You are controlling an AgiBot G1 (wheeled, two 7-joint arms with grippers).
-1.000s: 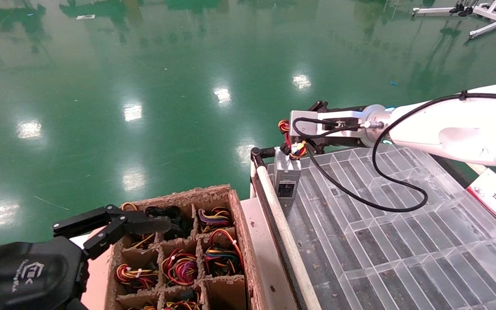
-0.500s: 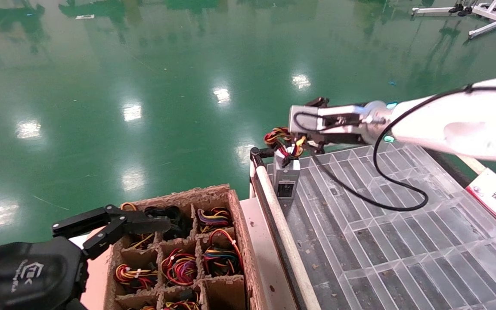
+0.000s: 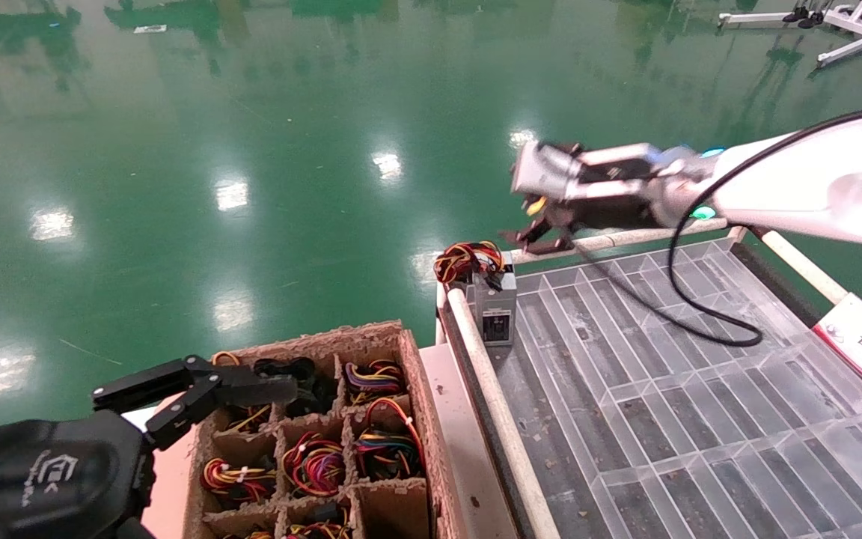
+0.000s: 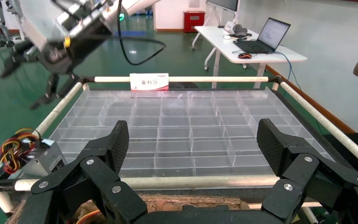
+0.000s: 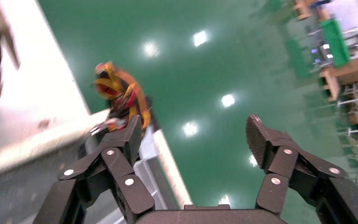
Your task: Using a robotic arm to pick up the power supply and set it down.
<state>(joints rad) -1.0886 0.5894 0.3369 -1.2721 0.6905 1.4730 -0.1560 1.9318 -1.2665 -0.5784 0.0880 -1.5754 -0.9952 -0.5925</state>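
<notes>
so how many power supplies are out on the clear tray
1: the power supply stands at the tray's far-left corner, wires coiled on top. Others in the carton may be hidden.

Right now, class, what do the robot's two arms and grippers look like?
The right arm is a white tube with a looping black cable, a grey wrist block and a black gripper. The left gripper is black, with jointed fingers and a white logo.
</notes>
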